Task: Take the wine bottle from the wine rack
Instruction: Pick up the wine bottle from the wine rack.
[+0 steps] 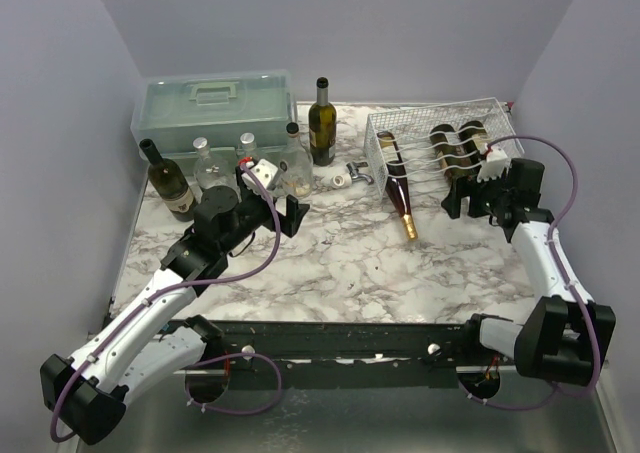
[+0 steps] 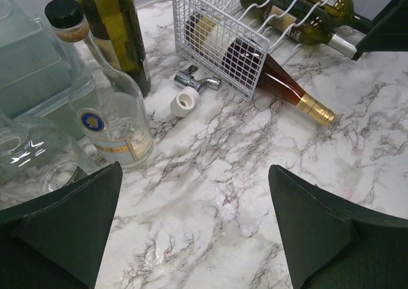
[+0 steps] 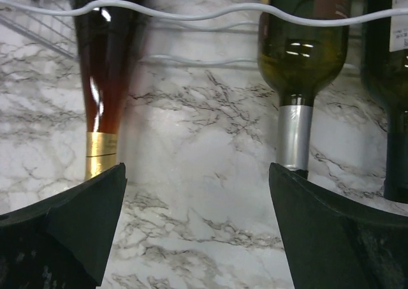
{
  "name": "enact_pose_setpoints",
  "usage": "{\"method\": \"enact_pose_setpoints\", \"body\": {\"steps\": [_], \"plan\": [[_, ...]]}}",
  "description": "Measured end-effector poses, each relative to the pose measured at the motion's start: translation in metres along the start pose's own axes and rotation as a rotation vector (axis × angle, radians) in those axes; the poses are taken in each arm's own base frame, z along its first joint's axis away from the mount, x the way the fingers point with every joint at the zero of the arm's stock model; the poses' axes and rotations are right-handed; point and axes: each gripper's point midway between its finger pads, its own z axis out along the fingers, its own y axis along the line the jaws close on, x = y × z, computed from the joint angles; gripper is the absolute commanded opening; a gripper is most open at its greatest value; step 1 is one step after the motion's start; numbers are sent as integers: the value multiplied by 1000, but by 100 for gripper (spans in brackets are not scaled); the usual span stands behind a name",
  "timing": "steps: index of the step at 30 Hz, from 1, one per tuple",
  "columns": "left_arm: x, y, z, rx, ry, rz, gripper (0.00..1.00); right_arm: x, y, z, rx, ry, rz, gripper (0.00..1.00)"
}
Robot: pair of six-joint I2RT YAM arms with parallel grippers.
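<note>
Marbled desk (image 1: 350,263). The right end effector (image 3: 197,174), arm stretched to 11 o'clock, gapes empty before the white wire rack (image 2: 191,14), where the glossy gold-necked bottle (image 1: 398,188) lies. The left end effector (image 2: 194,174) hangs released.

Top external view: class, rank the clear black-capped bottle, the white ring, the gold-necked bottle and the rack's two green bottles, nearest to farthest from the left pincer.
1. Clear bottle, just beyond the left pincer.
2. White ring, to its right.
3. Gold-necked bottle, left end of the wine rack.
4. Green bottles, rack's right end.
</note>
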Motion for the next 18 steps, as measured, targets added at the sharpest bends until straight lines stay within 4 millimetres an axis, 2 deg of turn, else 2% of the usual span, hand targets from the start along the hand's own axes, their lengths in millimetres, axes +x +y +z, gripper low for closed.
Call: {"method": "enact_pose_setpoints", "body": {"steps": [5,7,11,18], "plan": [[0,0,0,0,-1,0,99,10,-23,14,88,41,15,90],[-1,0,-1,0,-2,0,99,12,-30,19,112,48,13,77],[-2,0,-2,1,-7,1,99,17,-41,29,142,64,1,76],[-3,0,-2,1,-11,1,99,41,-59,55,166,157,4,75]]}}
